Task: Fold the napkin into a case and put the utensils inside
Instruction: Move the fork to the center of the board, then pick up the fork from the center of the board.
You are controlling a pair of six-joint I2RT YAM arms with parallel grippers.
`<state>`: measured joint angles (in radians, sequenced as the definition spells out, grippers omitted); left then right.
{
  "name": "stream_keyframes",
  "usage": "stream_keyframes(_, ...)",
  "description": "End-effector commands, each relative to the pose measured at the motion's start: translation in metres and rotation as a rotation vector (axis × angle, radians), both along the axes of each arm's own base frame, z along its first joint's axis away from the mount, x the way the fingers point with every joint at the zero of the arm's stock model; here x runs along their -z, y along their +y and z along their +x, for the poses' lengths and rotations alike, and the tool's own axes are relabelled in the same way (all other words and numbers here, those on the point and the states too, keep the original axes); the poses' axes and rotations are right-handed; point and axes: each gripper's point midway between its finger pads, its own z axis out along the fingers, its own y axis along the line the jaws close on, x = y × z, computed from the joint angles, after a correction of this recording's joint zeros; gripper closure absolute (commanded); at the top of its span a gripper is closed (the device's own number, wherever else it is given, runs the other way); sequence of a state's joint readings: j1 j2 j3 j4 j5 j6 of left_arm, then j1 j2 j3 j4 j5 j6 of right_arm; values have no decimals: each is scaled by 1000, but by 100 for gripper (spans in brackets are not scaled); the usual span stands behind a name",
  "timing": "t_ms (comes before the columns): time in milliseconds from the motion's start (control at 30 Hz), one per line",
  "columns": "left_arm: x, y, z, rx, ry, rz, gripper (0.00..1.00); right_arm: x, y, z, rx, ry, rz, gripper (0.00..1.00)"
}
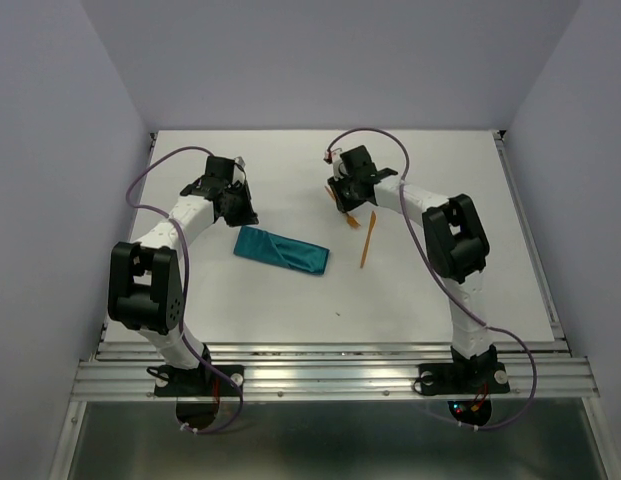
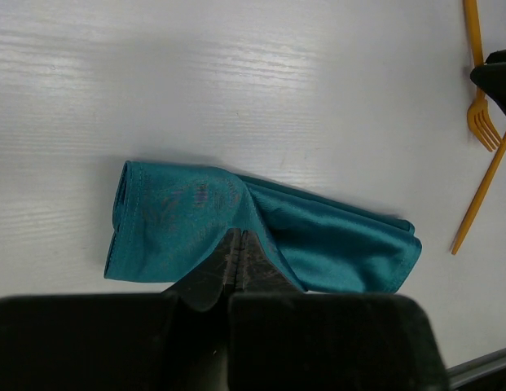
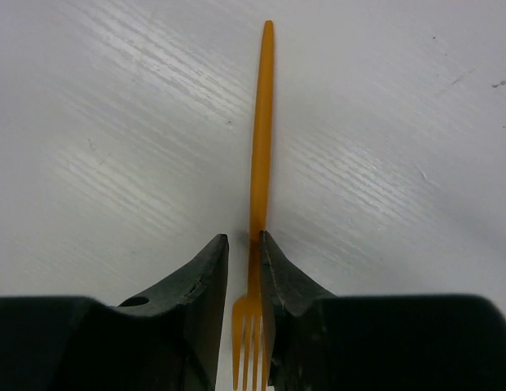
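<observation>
The teal napkin (image 1: 282, 251) (image 2: 334, 244) lies folded into a narrow flat case with a diagonal flap edge, mid-table. My left gripper (image 1: 242, 212) (image 2: 239, 236) hovers by its upper left end, jaws pressed shut, no cloth visibly pinched between them. One of the utensils, an orange fork (image 3: 259, 147) (image 2: 483, 122), lies on the table with its neck between the fingers of my right gripper (image 1: 342, 205) (image 3: 244, 240). It touches the right finger, and a small gap shows on the left side. The other utensil (image 1: 367, 240) (image 2: 481, 195) lies just right of the fork.
White tabletop with grey walls on three sides. A metal rail (image 1: 330, 375) runs along the near edge, where both arm bases are bolted.
</observation>
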<state>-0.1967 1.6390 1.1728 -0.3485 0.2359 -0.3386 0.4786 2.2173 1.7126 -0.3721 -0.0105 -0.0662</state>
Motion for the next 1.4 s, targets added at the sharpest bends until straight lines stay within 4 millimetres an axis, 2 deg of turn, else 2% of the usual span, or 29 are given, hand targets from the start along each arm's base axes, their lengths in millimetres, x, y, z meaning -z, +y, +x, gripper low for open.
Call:
stream_keyframes(0,-23,-5,-2,14,-63,-22,99,-38,12,-2,-122,-65,68,72)
stream_keyframes(167,-24,-6,-3,14,-67,-27,99,-28,3,-25,-157,-20,51,63)
stream_keyframes(200,-24,-7,-4,14,-66,-28,99,-25,-1,-25,-144,-21,30,57)
stream_keyframes(300,-24,-9,-5,18,-65,-32,99,-17,-12,-28,-121,-18,-16,56)
stream_keyframes(400,-24,-11,-5,20,-67,-34,99,-12,-18,-26,-109,-30,-48,55)
stream_keyframes(467,-24,-12,-5,22,-70,-35,99,-9,-15,-28,-119,-33,-54,53)
stream_keyframes(700,-17,-4,-4,-13,-54,0,98,-2,-13,-11,-96,-79,-61,51)
stream_keyframes(800,-4,7,-1,-52,-24,32,98,2,-8,-4,-91,-93,-71,52)
stream_keyframes(967,12,29,13,-117,20,-2,98,5,-5,6,-71,-120,-98,67)
stream_keyframes(1133,28,31,26,-123,62,-11,98,4,5,9,-77,-140,-99,71)
stream_keyframes(1267,45,28,26,-111,110,-17,98,4,7,12,-78,-139,-99,71)
stream_keyframes(1300,49,27,26,-111,121,-16,98,4,8,12,-79,-138,-98,73)
stream_keyframes(1367,59,28,25,-113,143,-13,98,1,8,14,-76,-144,-97,84)
